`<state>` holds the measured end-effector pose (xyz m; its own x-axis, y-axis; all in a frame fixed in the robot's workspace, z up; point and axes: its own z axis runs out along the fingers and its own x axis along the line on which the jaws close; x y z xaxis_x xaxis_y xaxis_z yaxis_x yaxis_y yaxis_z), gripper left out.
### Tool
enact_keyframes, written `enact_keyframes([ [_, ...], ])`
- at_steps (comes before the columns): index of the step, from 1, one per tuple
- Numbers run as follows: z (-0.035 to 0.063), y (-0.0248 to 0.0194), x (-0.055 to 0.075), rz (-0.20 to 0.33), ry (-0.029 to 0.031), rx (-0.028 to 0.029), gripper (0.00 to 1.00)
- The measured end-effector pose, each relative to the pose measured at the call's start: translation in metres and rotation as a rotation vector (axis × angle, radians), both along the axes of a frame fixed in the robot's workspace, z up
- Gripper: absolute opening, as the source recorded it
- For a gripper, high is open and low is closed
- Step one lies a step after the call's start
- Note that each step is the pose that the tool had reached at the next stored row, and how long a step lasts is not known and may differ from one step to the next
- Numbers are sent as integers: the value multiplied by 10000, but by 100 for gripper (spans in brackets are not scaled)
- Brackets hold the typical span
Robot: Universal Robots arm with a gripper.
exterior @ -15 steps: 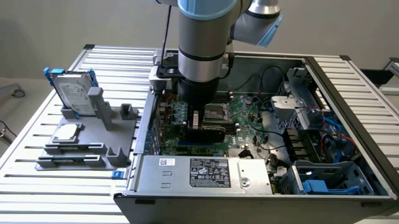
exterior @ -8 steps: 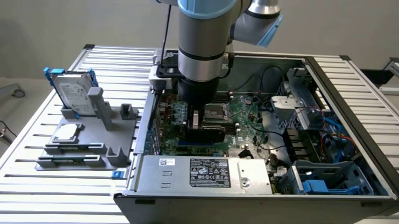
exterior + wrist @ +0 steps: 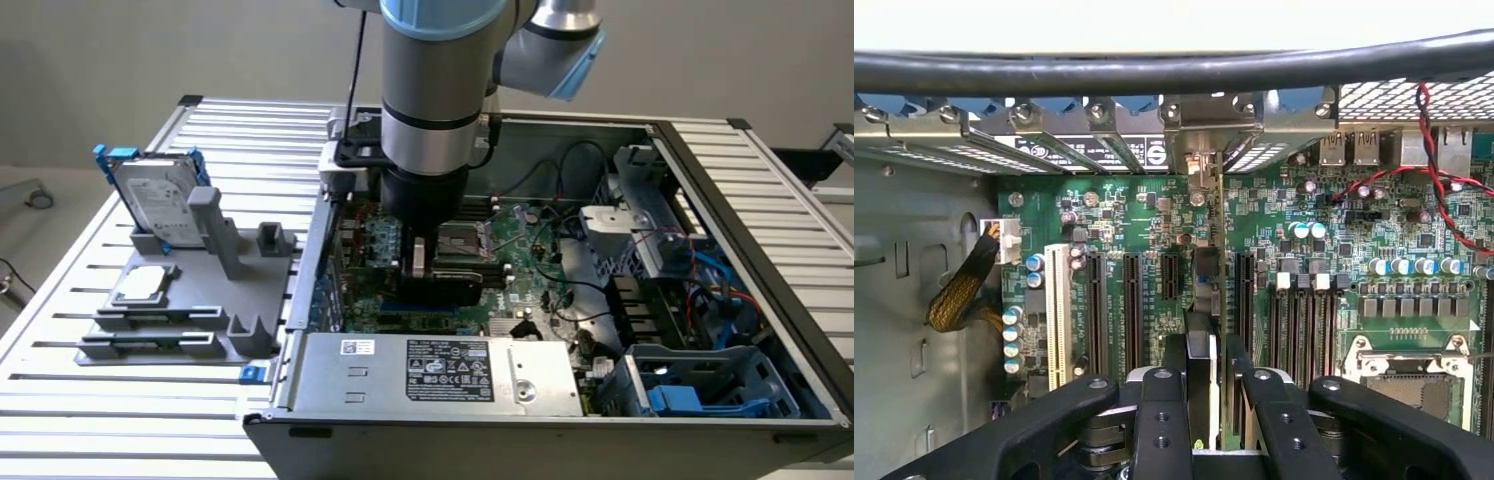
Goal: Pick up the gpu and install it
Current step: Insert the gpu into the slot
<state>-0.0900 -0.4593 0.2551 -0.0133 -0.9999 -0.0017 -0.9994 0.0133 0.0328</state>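
Note:
The gpu (image 3: 1205, 285) shows edge-on in the wrist view, upright between the black expansion slots (image 3: 1132, 312) of the green motherboard (image 3: 1309, 215). Its silver bracket (image 3: 1200, 168) reaches up to the case's rear slot openings. My gripper (image 3: 1206, 352) is shut on the card's top edge, one black finger on each side. In the exterior view the gripper (image 3: 430, 262) is deep inside the open computer case (image 3: 747, 190), with the gpu (image 3: 449, 287) dark below it, down at the board. I cannot tell whether the card sits fully in its slot.
A white slot (image 3: 1057, 318) and a yellow-sleeved cable (image 3: 959, 300) lie beside the card. A CPU socket (image 3: 1406, 365) and red wires (image 3: 1439, 205) lie on the other side. Outside the case, a grey fixture (image 3: 220, 300) holds a hard drive (image 3: 154, 195). The power supply (image 3: 441, 370) fills the case's near end.

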Motion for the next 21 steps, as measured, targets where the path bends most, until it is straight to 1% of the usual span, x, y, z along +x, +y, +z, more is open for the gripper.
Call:
enact_keyframes([
  [2,-1,-2,0,1,0,-10,26],
  [10,-12,-9,0,15,1,-12,26],
  [21,-13,-8,0,16,-1,-3,26],
])
